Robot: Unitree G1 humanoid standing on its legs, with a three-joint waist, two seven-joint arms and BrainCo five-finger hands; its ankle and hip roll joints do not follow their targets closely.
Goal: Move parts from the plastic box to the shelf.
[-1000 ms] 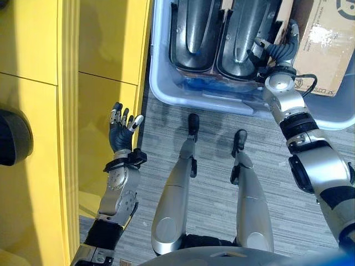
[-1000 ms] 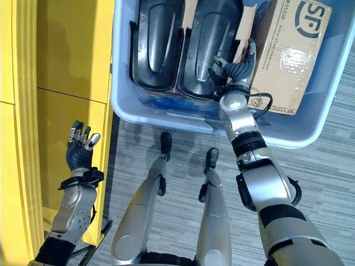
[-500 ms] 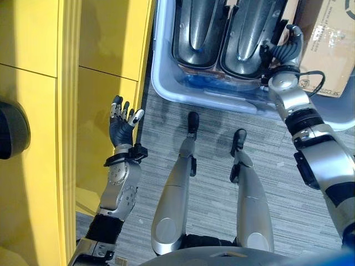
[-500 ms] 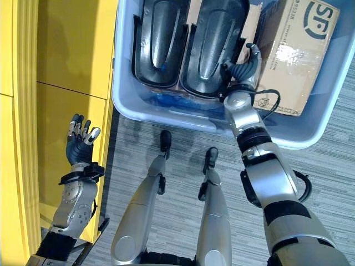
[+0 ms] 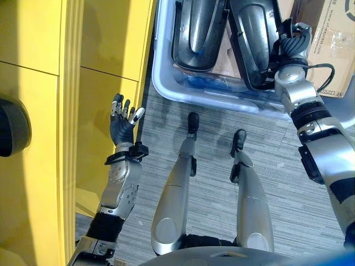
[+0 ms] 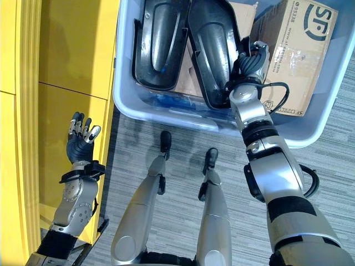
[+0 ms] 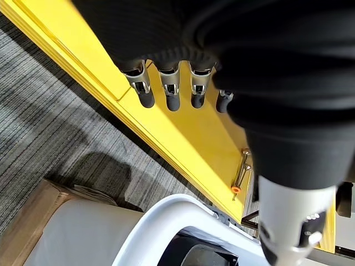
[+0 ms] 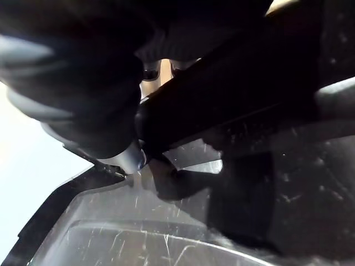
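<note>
Held part point(image 6: 213, 52): black moulded shell, tilted with its near end raised against the right hand, leaning away from its neighbour inside the plastic box.
Second part point(image 6: 158, 41): same black shell shape, lying in the box on the far side of the held part from the right hand, just beside it.
Right hand point(image 6: 252, 61): inside the box at the held part's edge, fingers curled round that edge, clamped on it; in the right wrist view the dark rim of the part crosses close under the hand.
Plastic box point(image 6: 133, 108): pale blue-grey tub on the floor, near wall just below the right wrist.
Cardboard box point(image 6: 294, 52): brown carton in the same tub, just beyond the right hand on its outer side, with brown card also showing under the parts.
Left hand point(image 5: 123, 123): well apart from the tub, raised beside the shelf, fingers straight and relaxed, holding nothing.
Shelf point(image 5: 105, 50): yellow panels, just beside the left hand.
Floor point(image 5: 211, 105): grey striped carpet between both hands.
</note>
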